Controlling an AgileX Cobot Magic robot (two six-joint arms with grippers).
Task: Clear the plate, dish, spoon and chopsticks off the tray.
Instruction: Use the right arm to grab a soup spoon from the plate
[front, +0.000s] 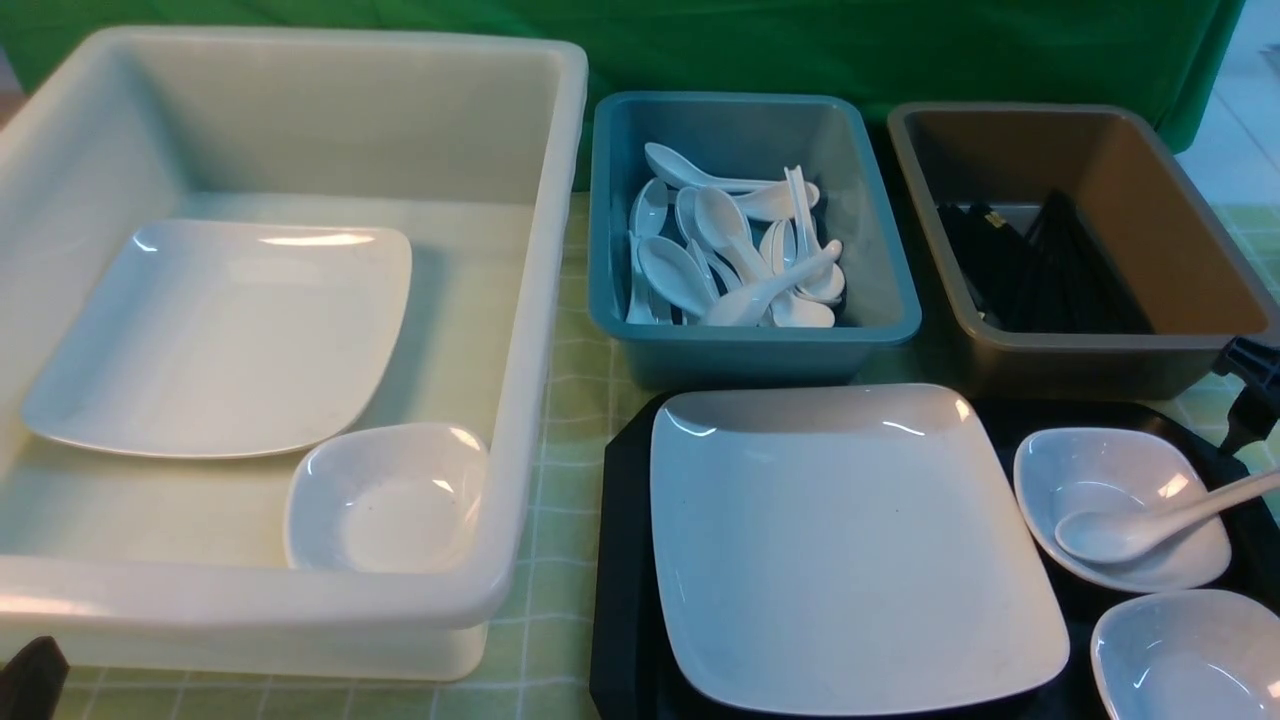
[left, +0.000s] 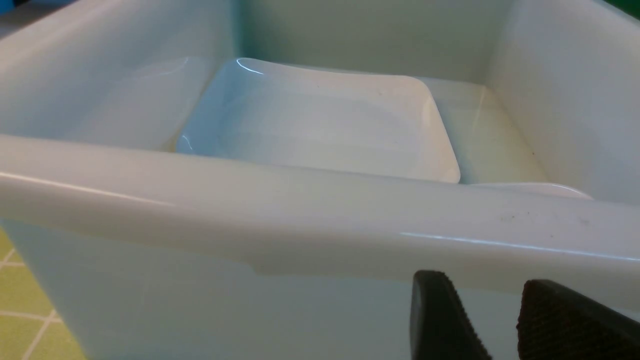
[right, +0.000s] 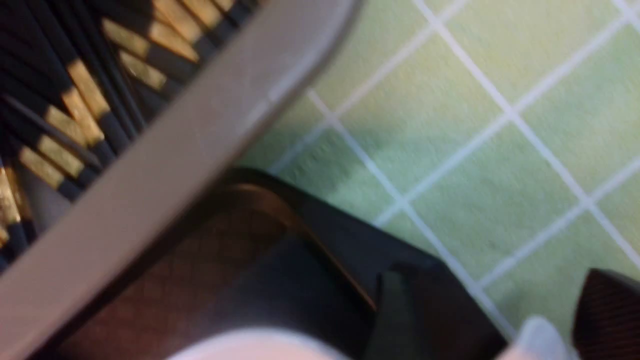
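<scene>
My right end effector (right: 497, 300) is open by the spoon (front: 1150, 520) handle. Spoon, dish (front: 1100, 465) and plate (front: 850, 540) lie on the tray (front: 620, 600), left of it. I see chopsticks (front: 1040, 270) only in the brown tub (front: 1150, 170) beyond. My left end effector (left: 485, 290) is open and empty.

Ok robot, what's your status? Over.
Left gripper open, right gripper open, both empty. Plate, dish holding spoon, another dish, all on tray. Chopsticks in brown tub.

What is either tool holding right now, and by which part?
Nothing. Left tool open, empty, beside the white tub. Right tool open wide; the spoon lies loose in a dish.
</scene>
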